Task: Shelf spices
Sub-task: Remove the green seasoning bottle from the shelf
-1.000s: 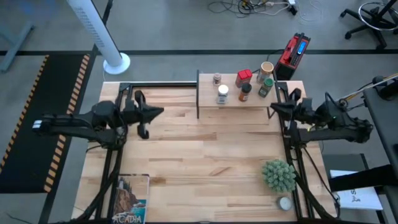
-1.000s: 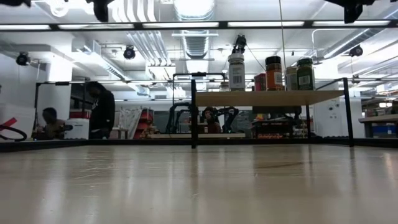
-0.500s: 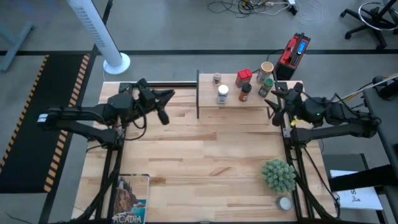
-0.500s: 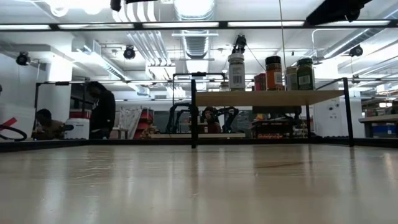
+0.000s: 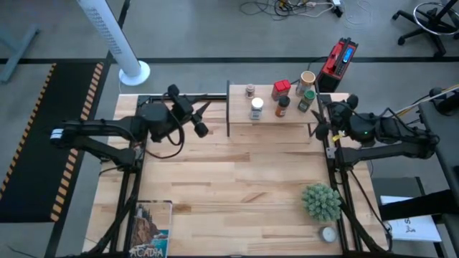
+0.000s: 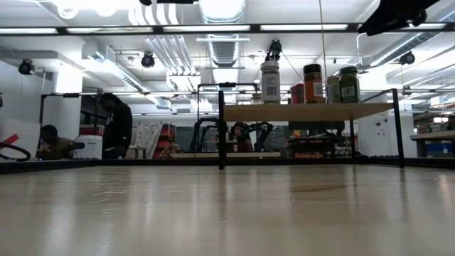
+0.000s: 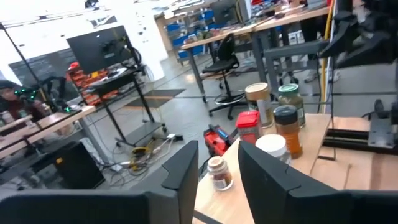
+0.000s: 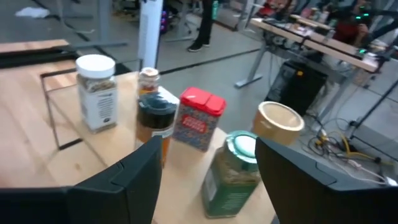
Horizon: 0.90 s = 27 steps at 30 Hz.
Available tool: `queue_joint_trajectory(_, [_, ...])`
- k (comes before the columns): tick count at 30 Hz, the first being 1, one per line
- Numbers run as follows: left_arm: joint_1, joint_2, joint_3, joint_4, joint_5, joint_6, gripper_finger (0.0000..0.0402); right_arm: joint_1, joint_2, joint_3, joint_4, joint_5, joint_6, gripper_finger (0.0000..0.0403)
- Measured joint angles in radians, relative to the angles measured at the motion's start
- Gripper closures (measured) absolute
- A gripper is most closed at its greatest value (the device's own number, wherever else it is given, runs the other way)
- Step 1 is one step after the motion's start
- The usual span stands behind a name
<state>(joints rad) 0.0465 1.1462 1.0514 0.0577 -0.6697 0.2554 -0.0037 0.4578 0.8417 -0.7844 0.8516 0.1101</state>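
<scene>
The shelf [image 5: 287, 122] stands at the table's far right. Several spices stand on its top: a white-lidded jar [image 5: 256, 107], a small jar [image 5: 250, 91], a red tin [image 5: 280, 89], a black-lidded jar [image 5: 282, 107], a tan cylinder [image 5: 308, 78] and a green-lidded jar [image 5: 306, 100]. My left gripper [image 5: 201, 119] hovers open just left of the shelf, and the small jar [image 7: 216, 172] shows beyond its fingers. My right gripper [image 5: 320, 120] is open at the shelf's right end, facing the green-lidded jar [image 8: 233, 168].
A spiky green plant [image 5: 320, 202] and a flat white round tin [image 5: 328, 233] sit at the near right. A book [image 5: 150, 229] lies at the near left. A red device [image 5: 338, 59] and a white tower fan [image 5: 118, 36] stand beyond the far edge.
My left gripper has moved toward the table's right and far edges, up to the shelf's left side, and stays open. My right gripper has edged toward the far edge beside the shelf's right end. The spices have not moved.
</scene>
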Motion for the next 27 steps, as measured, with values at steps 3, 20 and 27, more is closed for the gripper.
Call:
queue_joint_trajectory(3, [0.024, 0.018, -0.004, 0.009, -0.002, 0.000, 0.0287, -0.003, -0.017, 0.000, -0.002, 0.013, 0.002, 0.0176])
queue_joint_trajectory(20, [0.077, 0.013, -0.003, 0.075, -0.001, -0.003, 0.0287, -0.143, 0.009, 0.101, 0.006, 0.057, -0.072, 0.0193])
queue_joint_trajectory(27, [0.090, 0.013, -0.003, 0.085, 0.000, -0.002, 0.0278, -0.179, 0.117, 0.294, -0.040, 0.057, -0.093, 0.0199])
